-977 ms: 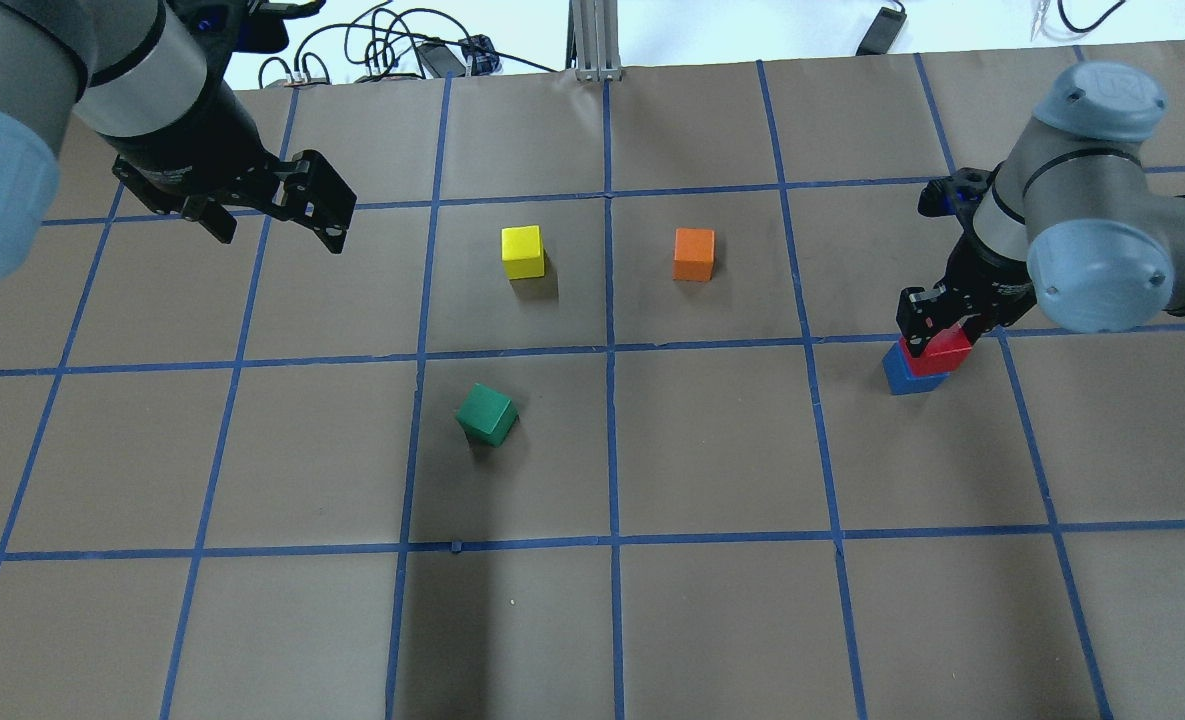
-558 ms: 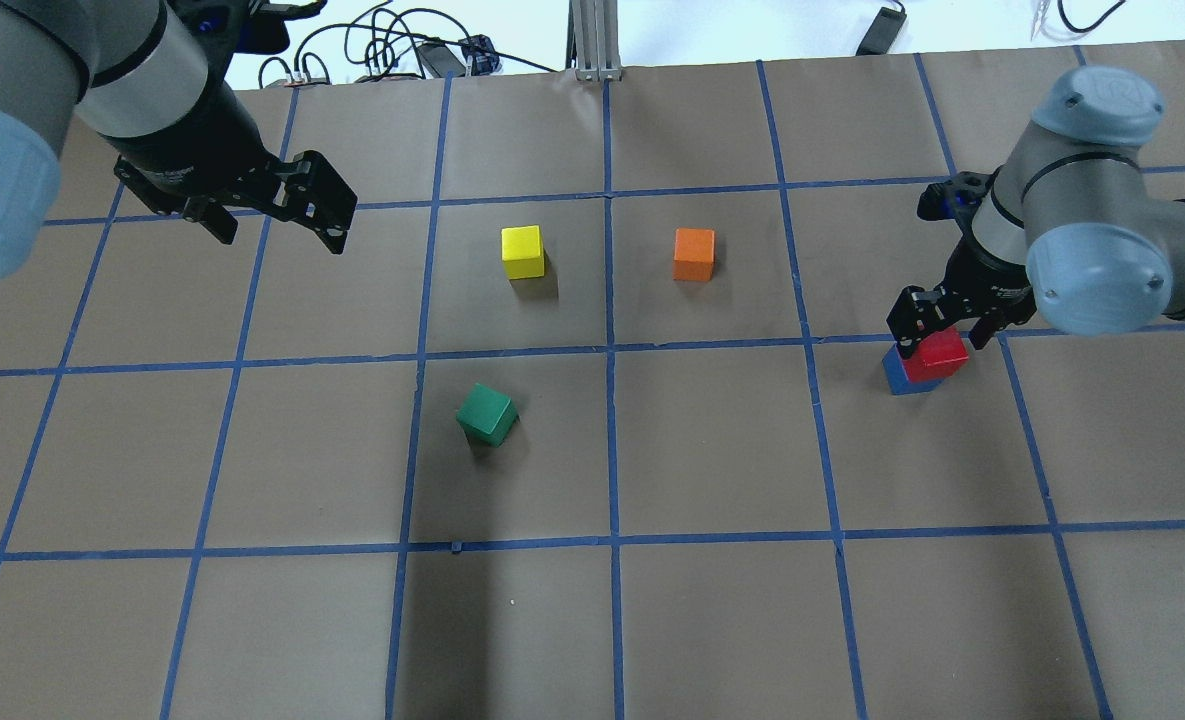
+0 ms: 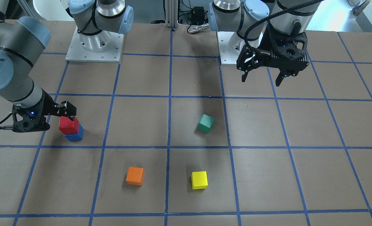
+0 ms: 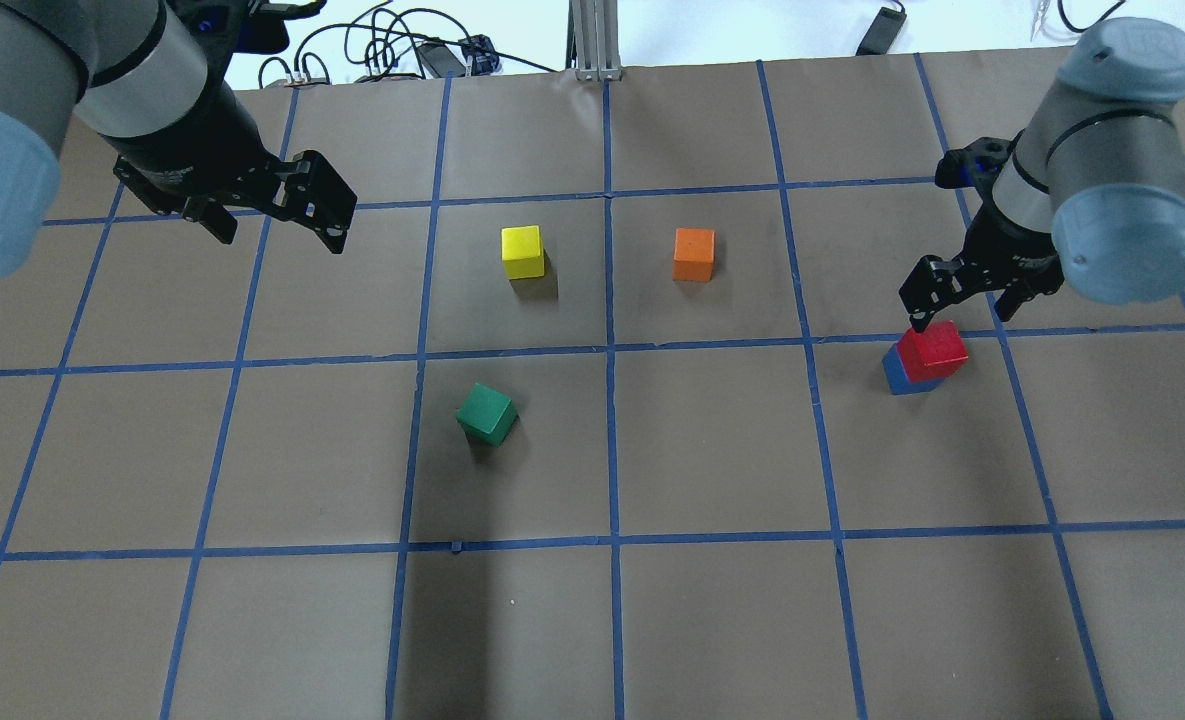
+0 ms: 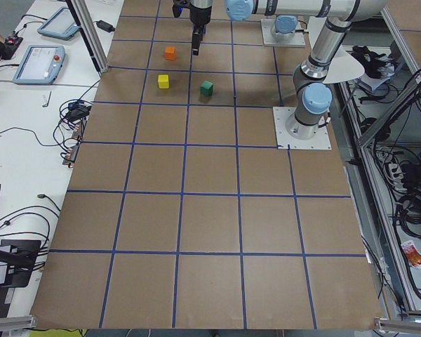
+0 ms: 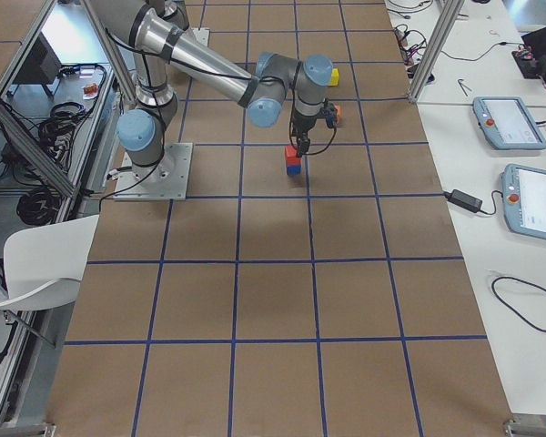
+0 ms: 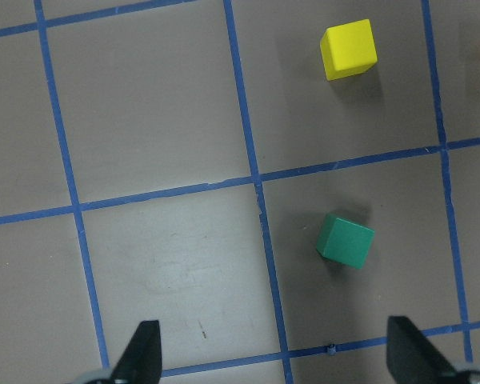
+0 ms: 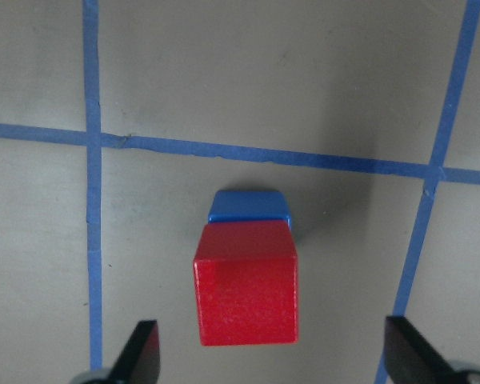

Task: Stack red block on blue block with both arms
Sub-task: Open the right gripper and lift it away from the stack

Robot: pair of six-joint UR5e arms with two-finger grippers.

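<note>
— Where is the red block (image 4: 933,349)?
— Right of the overhead frame, sitting on the blue block (image 4: 897,378), a little askew, so a blue edge shows.
— And the right gripper (image 8: 274,360)?
— Over the stack, jaws apart, a finger on either side of the red block. Overhead, one fingertip looks close to its top corner; whether it touches, I cannot tell.
— The left gripper (image 3: 261,81)?
— Upper right of the front-facing frame, jaws spread wide and empty, well apart from the green cube (image 4: 487,413), yellow cube (image 4: 522,250) and orange cube (image 4: 694,253).
</note>
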